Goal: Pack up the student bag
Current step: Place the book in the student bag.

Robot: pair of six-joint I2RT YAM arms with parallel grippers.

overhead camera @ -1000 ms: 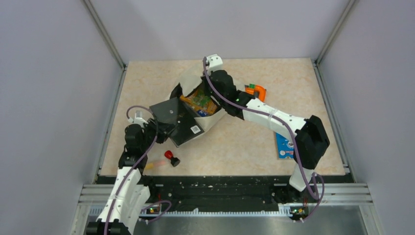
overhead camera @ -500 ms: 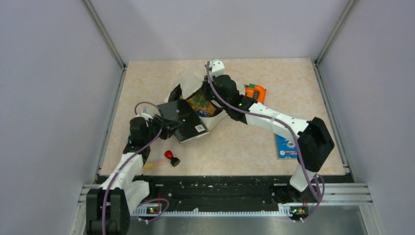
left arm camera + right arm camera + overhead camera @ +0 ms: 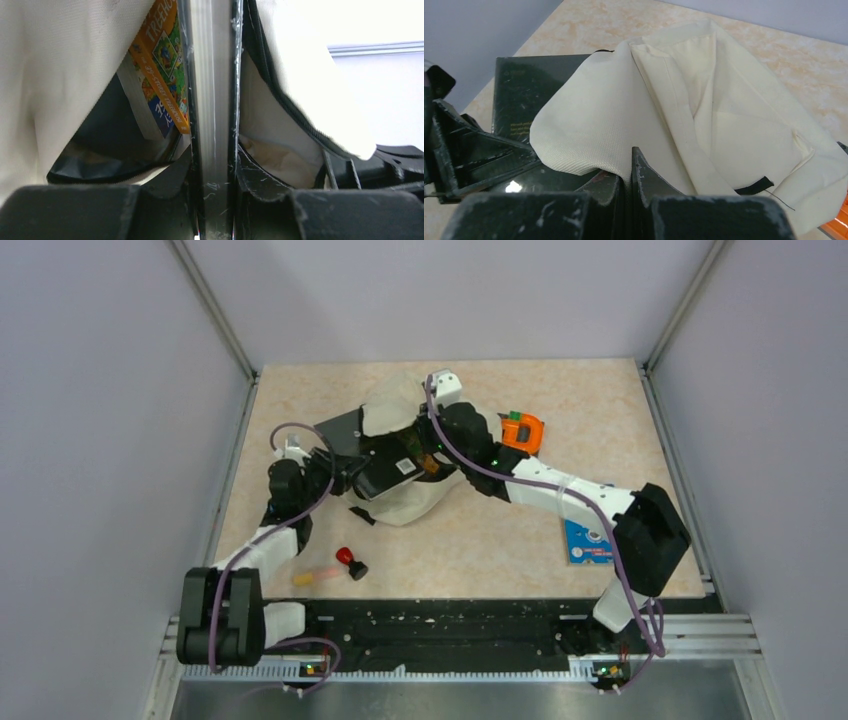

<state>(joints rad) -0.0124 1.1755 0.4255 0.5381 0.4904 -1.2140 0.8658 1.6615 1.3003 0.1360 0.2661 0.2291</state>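
Presently the student bag [image 3: 408, 502] is seen lying open toward the far middle of the table [image 3: 500, 540], with a colourful book [image 3: 160, 75] inside. A flat black book [image 3: 212, 100] is pinched edgewise by the left claw [image 3: 212, 200] at the bag's mouth. The bag's cream cloth is gripped by the right claw [image 3: 629, 172], pressed together.

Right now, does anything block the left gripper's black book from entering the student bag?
Nothing visible. The black book sits in the student bag's mouth beside a colourful book; the right gripper pinches the fabric.
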